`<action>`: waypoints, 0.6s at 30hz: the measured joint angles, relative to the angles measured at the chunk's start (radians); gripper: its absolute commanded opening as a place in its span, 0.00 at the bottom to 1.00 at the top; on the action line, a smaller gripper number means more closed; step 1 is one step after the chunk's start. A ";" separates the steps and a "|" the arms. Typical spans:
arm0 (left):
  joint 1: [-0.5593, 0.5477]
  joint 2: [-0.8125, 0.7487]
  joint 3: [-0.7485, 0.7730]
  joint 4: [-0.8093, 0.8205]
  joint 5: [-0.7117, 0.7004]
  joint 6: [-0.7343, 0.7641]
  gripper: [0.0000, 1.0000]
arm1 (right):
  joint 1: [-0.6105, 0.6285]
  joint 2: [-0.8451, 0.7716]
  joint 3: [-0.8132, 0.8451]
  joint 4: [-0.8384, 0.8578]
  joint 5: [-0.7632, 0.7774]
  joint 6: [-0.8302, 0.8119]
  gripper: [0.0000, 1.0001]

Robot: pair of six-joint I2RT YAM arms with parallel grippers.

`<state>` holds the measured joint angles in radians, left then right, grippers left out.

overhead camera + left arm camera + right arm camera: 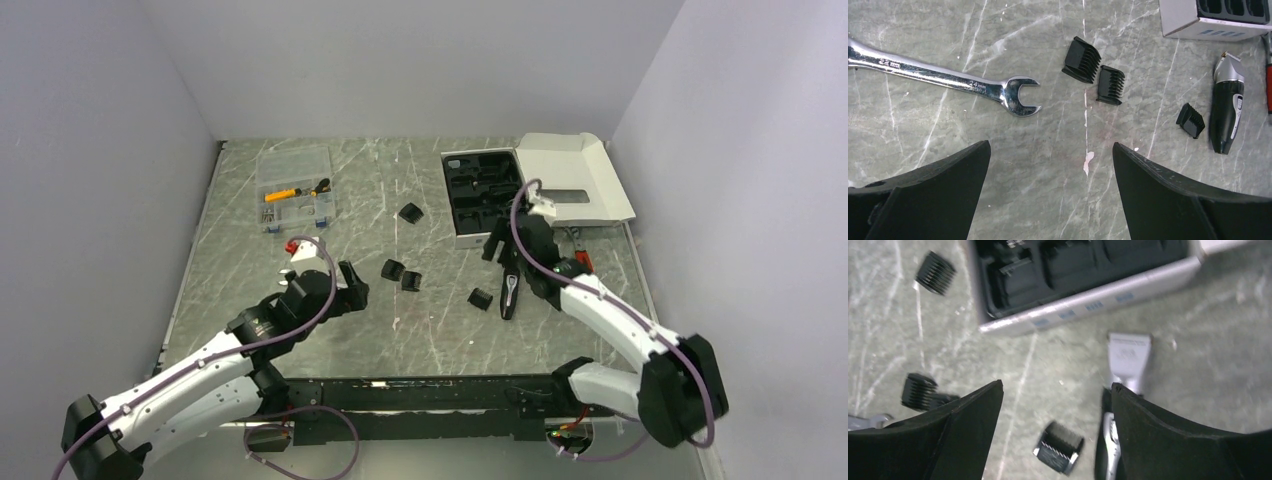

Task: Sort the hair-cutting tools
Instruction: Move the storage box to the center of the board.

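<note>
Where clipper (1227, 117) lies, blade (1228, 69) toward box (1198, 28) (lengthwise)

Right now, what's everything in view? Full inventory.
hair clipper: 1, black and silver, right of centre, below right claw
comb attachments: 4 loose, black, scattered at centre
kit box: 1, white, black insert, lid open, far right
organiser case: 1, clear, far left
open-end wrench: 1, silver, ahead of left claw
adjustable wrench: 1, red-handled, right of kit box
left claw: 1, black, open, over bare table
right claw: 1, black, open, over clipper
</note>
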<state>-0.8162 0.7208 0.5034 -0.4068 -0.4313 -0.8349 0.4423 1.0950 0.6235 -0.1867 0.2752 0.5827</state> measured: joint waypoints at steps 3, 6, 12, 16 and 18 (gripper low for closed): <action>0.000 -0.024 0.000 -0.008 -0.002 -0.002 0.99 | 0.011 0.118 0.111 0.027 -0.016 -0.039 0.70; 0.000 -0.053 0.000 -0.027 -0.006 -0.002 0.99 | 0.028 0.257 0.237 0.057 -0.027 -0.083 0.65; 0.000 -0.111 -0.005 -0.075 -0.015 -0.017 0.99 | 0.084 0.539 0.504 0.067 -0.040 -0.190 0.58; 0.000 -0.148 -0.017 -0.110 -0.026 -0.021 0.99 | 0.108 0.717 0.665 0.054 -0.040 -0.257 0.52; 0.000 -0.166 -0.022 -0.121 -0.031 -0.021 0.99 | 0.114 0.782 0.720 0.029 -0.027 -0.287 0.50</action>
<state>-0.8158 0.5545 0.4816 -0.5278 -0.4625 -0.8558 0.5568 1.8767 1.3434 -0.1581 0.2481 0.2955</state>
